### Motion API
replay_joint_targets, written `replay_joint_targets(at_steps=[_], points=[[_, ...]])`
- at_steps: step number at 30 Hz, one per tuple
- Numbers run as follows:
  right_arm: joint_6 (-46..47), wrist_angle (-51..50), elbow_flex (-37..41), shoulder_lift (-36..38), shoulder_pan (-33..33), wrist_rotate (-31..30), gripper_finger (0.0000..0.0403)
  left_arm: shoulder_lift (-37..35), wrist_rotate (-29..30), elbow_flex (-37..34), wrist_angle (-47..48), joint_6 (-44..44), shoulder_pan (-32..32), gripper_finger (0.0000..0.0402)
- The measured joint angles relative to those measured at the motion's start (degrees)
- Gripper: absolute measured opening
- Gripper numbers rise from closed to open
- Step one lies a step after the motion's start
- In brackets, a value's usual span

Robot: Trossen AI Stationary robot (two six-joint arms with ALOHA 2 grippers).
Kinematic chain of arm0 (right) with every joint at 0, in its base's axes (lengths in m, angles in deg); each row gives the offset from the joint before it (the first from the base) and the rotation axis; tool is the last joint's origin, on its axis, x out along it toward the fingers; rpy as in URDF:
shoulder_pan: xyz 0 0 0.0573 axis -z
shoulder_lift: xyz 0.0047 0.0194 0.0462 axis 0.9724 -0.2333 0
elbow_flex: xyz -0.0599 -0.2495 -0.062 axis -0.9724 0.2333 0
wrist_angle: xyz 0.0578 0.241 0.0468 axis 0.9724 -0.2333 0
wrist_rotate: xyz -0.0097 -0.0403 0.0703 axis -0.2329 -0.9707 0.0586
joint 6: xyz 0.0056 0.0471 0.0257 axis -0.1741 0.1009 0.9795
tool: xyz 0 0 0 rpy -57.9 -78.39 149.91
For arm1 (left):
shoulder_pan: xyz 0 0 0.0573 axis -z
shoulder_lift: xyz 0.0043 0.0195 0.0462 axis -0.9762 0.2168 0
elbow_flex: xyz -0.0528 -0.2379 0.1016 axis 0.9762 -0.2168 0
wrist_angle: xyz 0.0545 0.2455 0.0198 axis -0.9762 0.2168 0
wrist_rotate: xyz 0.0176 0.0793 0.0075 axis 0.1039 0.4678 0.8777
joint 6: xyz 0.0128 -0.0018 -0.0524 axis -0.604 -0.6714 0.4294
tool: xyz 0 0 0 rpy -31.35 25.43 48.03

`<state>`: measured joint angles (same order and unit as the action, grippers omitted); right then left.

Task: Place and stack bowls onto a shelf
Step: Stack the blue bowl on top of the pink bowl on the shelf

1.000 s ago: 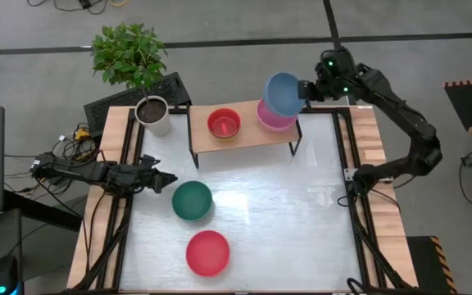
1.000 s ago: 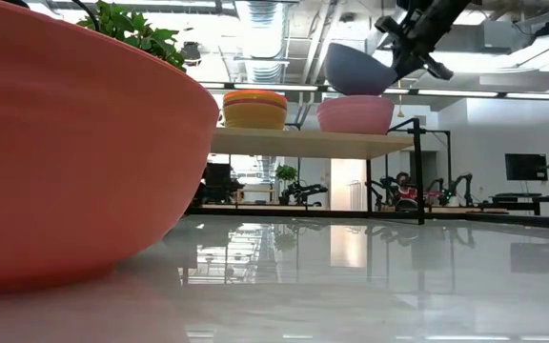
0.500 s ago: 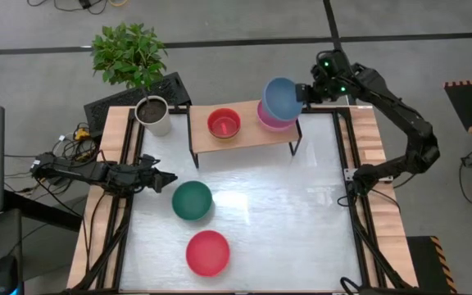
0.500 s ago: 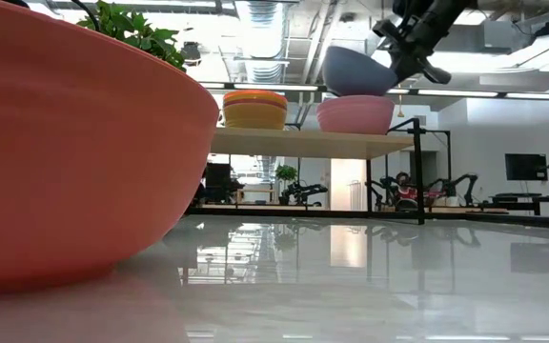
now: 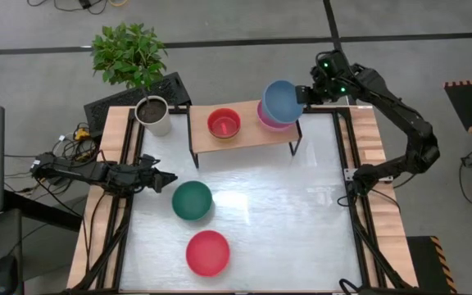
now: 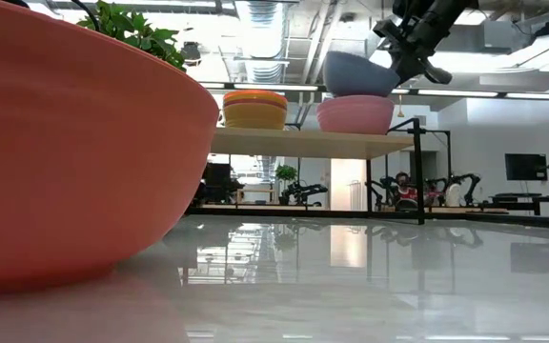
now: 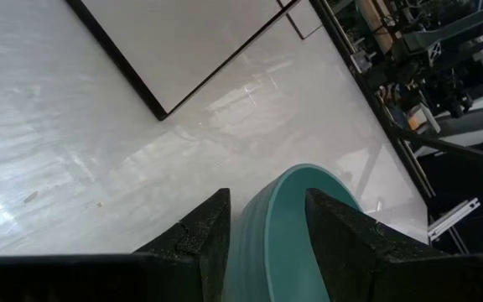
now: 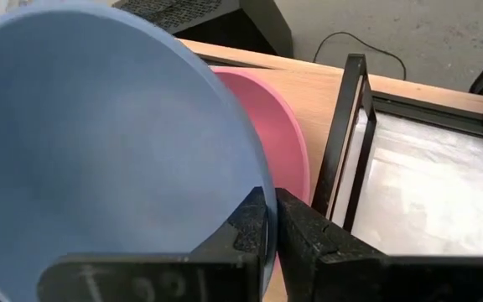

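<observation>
Right gripper at the upper right of the frame is pinching the blue bowl's rim, bowl sitting tilted in the pink bowl on the shelf, left gripper parked part open by the dark green bowl.

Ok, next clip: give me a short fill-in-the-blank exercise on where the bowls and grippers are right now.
1. The right gripper pinches the rim of the ____ bowl.
2. That bowl sits in the ____ bowl on the shelf.
3. The left gripper, jaws part open, waits beside the dark ____ bowl.
4. The bowl nearest the table's front edge is ____.

Missing words: blue; pink; green; red
</observation>
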<state>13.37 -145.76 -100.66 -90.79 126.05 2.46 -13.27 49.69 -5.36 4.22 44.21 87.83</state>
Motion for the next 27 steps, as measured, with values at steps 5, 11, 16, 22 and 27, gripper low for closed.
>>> replay_joint_targets(at_steps=[5,11,16,22,27], points=[[-0.76,0.02,0.01,0.0,0.0,-0.02,0.0076,0.02,0.6,0.0,0.01,0.05,0.0,0.014],[-0.72,0.39,0.01,0.02,0.11,-0.04,0.0127,0.01,1.49,0.0,-0.01,0.03,0.0,0.014],[-0.52,2.36,0.01,0.02,0.11,-0.04,0.0158,0.02,1.5,0.0,-0.01,0.04,0.0,0.014],[-0.24,4.42,-0.14,0.02,0.11,-0.09,0.0165,0.02,1.5,0.0,-0.01,0.04,0.0,0.014],[-0.18,4.65,-1.84,0.04,0.17,-0.13,0.0163,0.01,1.43,0.0,-0.01,0.12,0.0,0.014]])
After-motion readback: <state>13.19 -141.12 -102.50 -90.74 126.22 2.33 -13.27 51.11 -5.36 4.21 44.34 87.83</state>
